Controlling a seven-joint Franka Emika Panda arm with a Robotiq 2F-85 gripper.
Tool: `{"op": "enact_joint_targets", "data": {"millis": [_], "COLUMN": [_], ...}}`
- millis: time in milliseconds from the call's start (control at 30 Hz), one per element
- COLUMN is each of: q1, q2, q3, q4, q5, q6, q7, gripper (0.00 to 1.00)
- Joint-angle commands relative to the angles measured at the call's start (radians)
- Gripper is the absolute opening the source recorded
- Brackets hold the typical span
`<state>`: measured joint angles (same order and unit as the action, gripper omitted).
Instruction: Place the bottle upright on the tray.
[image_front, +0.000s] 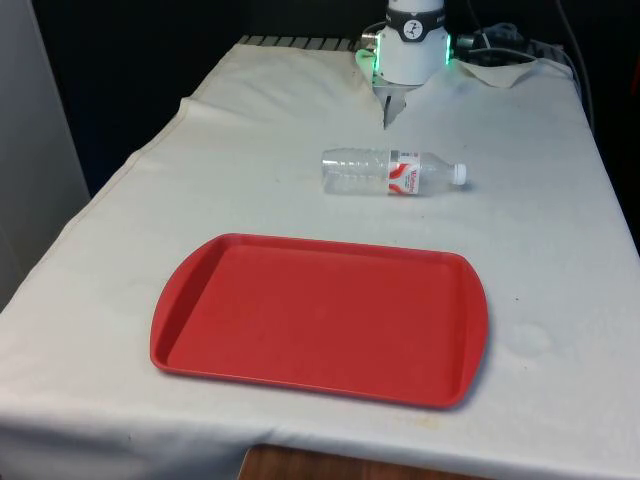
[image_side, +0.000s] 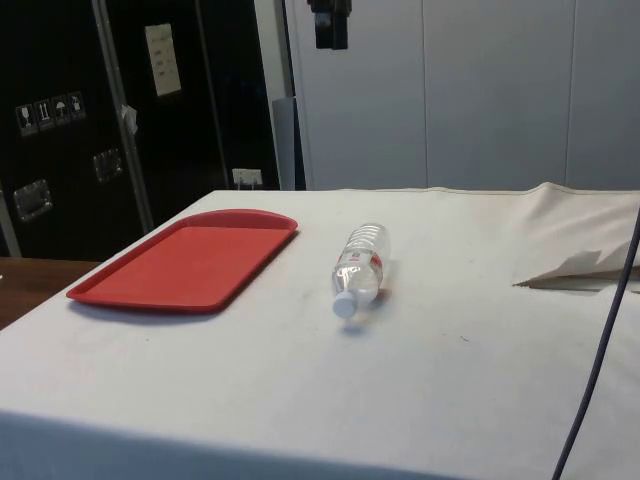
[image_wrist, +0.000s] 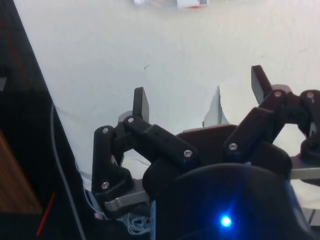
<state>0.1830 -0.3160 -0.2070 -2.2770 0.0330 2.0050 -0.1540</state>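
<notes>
Tray (image_front: 320, 320) plain red. Bottle (image_front: 392, 172) clear, white cap, white label with red print. Cloth (image_front: 250, 180) white, faint stains. Gripper (image_wrist: 200, 95) black.

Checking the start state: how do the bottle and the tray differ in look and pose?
The bottle is clear plastic with a white cap and a red-and-white label; the tray is solid red. The bottle lies on its side, a rounded shape; the tray sits flat, broad and shallow. Both rest on the white cloth, apart from each other.
</notes>
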Motion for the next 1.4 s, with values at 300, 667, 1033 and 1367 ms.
{"op": "enact_joint_targets", "data": {"millis": [300, 667, 1033, 1367], "q1": [-0.001, -0.004, -0.005, -0.007], "q2": [0.008, 0.016, 0.015, 0.015], "q3": [-0.001, 0.0, 0.0, 0.0], "q4": [-0.013, -0.01, -0.012, -0.012], "q5": [0.0, 0.001, -0.003, -0.002], "q6": [0.011, 0.0, 0.006, 0.006], "q7": [-0.104, -0.192, -0.289, -0.384], "gripper": [1.0, 1.0, 1.0, 1.0]}}
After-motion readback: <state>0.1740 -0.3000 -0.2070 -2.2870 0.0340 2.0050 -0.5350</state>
